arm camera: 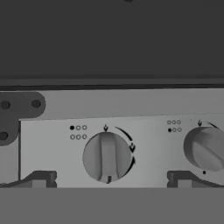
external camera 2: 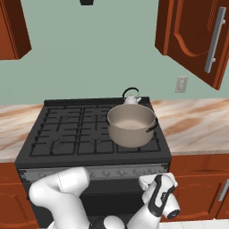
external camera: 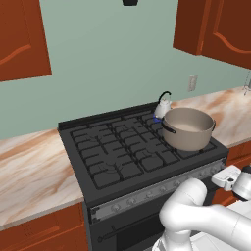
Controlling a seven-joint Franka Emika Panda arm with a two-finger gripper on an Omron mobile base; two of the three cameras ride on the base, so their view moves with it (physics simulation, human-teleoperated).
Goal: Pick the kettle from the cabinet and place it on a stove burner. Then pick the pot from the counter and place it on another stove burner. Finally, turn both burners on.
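Note:
The small silvery kettle (external camera: 163,105) (external camera 2: 132,97) stands on the back right stove burner, with a bit of blue showing at its base. Just in front of it the wide grey-beige pot (external camera: 188,128) (external camera 2: 132,125) sits on the front right burner (external camera: 196,149). My gripper (arm camera: 111,179) is open and faces the range's front panel. Its fingertips (arm camera: 39,178) flank a round silver knob (arm camera: 107,157) whose bar points straight up and down. To the right of it, a second knob (arm camera: 205,148) has its bar tilted. Nothing is between the fingers.
The left burners (external camera: 105,152) carry nothing. The cream marble-look counter (external camera: 29,171) (external camera 2: 197,125) runs on both sides of the range. The handled cabinet (external camera 2: 197,36) hangs at the upper right, its door swung out. A wall outlet (external camera 2: 181,84) is behind the counter.

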